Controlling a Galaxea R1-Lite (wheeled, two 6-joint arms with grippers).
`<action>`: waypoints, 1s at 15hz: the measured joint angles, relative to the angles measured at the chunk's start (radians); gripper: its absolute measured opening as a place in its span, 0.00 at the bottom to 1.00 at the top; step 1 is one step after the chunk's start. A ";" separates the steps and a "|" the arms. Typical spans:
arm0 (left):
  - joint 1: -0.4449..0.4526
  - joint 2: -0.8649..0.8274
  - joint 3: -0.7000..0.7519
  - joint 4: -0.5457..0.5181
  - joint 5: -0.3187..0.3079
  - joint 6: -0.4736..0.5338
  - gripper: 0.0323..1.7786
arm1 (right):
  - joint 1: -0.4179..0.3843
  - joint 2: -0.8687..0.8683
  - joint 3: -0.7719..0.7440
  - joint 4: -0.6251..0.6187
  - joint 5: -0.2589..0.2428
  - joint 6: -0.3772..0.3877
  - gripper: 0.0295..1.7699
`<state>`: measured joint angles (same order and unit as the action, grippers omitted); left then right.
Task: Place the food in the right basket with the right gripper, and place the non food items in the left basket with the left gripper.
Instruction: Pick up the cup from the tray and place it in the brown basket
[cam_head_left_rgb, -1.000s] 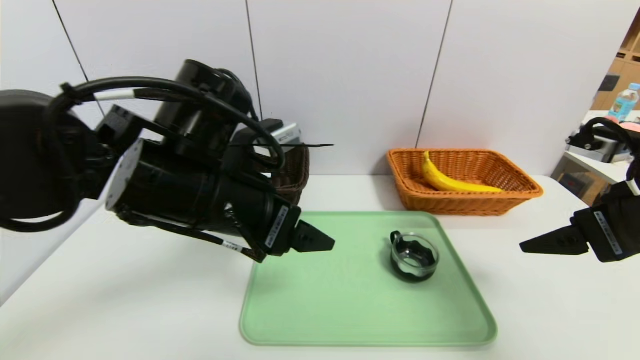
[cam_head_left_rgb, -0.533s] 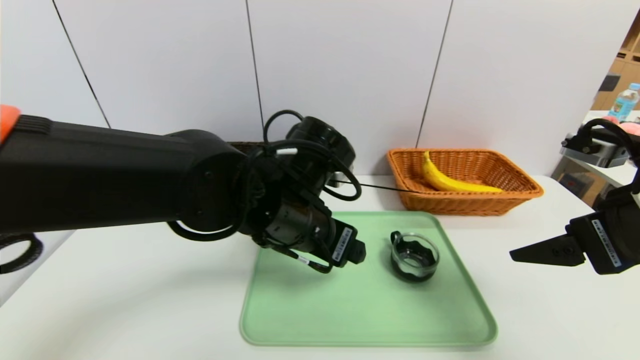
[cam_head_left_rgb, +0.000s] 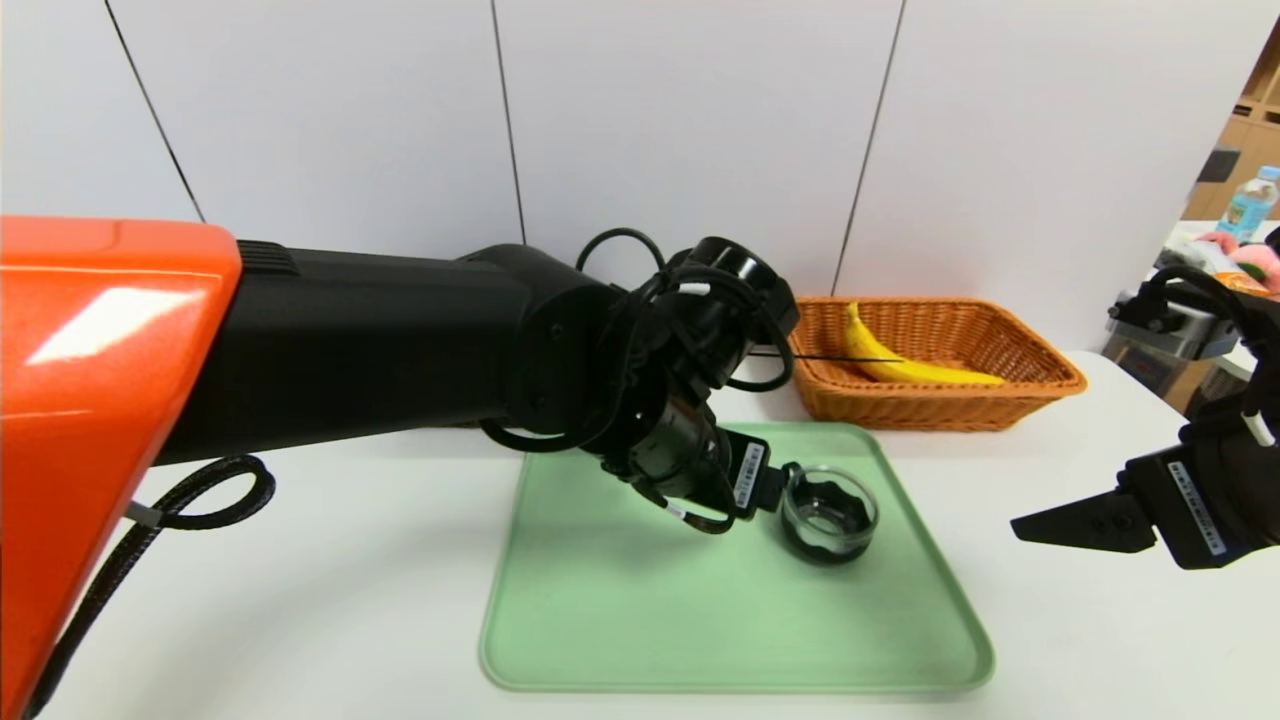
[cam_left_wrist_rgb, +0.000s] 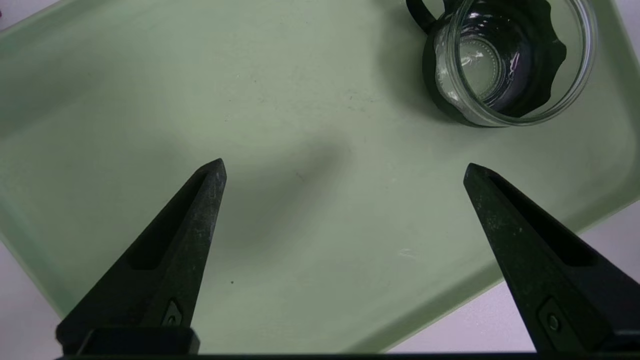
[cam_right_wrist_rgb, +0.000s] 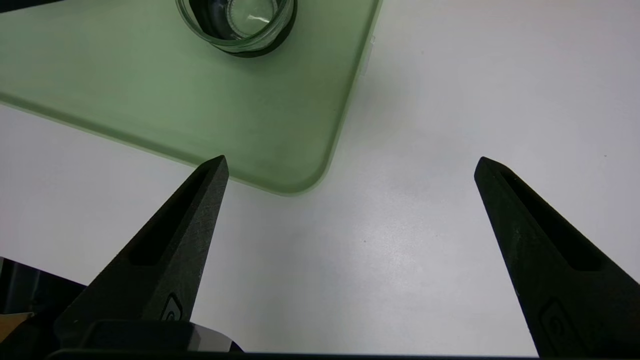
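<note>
Hovering over the tray (cam_head_left_rgb: 620, 640), the left gripper (cam_left_wrist_rgb: 345, 170) gapes apart, cup (cam_left_wrist_rgb: 505, 60) at its one o'clock; right gripper (cam_right_wrist_rgb: 350, 165) likewise spread.

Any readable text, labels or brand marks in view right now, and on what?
None can be read.
White sticker on the left gripper: print too small to read.
White sticker on the right gripper: too small to read.
Blue-labelled plastic bottle in the background: label blurred.
</note>
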<state>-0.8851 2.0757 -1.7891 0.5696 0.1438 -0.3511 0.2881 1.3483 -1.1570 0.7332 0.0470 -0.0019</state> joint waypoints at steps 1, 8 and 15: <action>-0.005 0.017 -0.040 0.027 0.001 -0.017 0.95 | 0.000 0.000 0.010 -0.009 0.000 0.000 0.96; -0.038 0.098 -0.183 0.100 0.000 -0.098 0.95 | 0.000 -0.003 0.046 -0.019 0.001 -0.001 0.96; -0.047 0.131 -0.185 -0.021 0.006 -0.146 0.95 | 0.005 -0.002 0.069 -0.026 0.003 -0.001 0.96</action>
<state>-0.9321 2.2070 -1.9743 0.5483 0.1500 -0.4974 0.2930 1.3460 -1.0885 0.7077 0.0496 -0.0032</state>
